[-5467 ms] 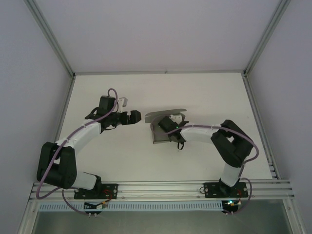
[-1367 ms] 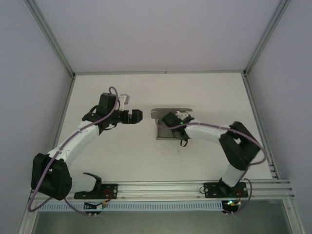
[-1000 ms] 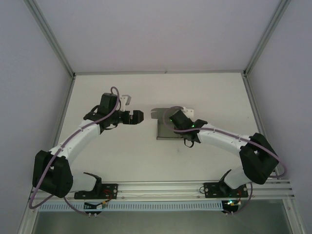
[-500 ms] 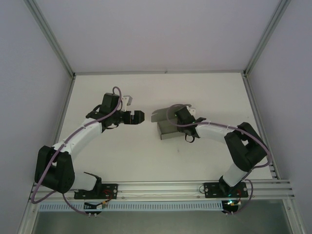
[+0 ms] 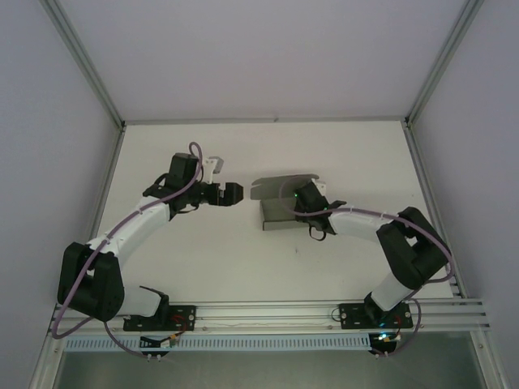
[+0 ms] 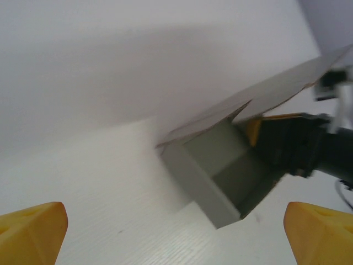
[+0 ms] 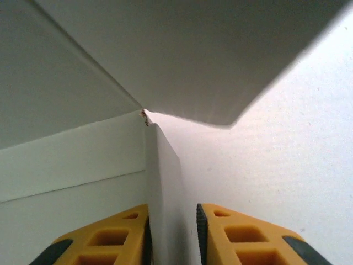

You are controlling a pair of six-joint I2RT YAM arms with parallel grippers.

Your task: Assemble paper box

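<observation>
The paper box [image 5: 276, 214] is a low grey card box, partly folded, on the white table right of centre. Its lid flap [image 5: 280, 186] stands open, slanting up at the far side. My right gripper [image 5: 297, 204] is opening around the box's right side wall [image 7: 163, 176], one yellow finger [image 7: 105, 240] inside and the other outside; the lid flap [image 7: 182, 61] hangs overhead. My left gripper [image 5: 233, 193] hovers left of the box, apart from it and open wide. The left wrist view looks into the box [image 6: 220, 165], with its fingertips [image 6: 33, 226] far apart and the right gripper [image 6: 298, 149] behind.
White table [image 5: 243, 259] inside a pale-walled enclosure with aluminium corner posts [image 5: 85, 65] and a rail [image 5: 268, 309] along the near edge by the arm bases. Bare table lies in front of the box and at the far side.
The right gripper has dragged the box a little to the right. The left gripper has crept slightly right toward it.
</observation>
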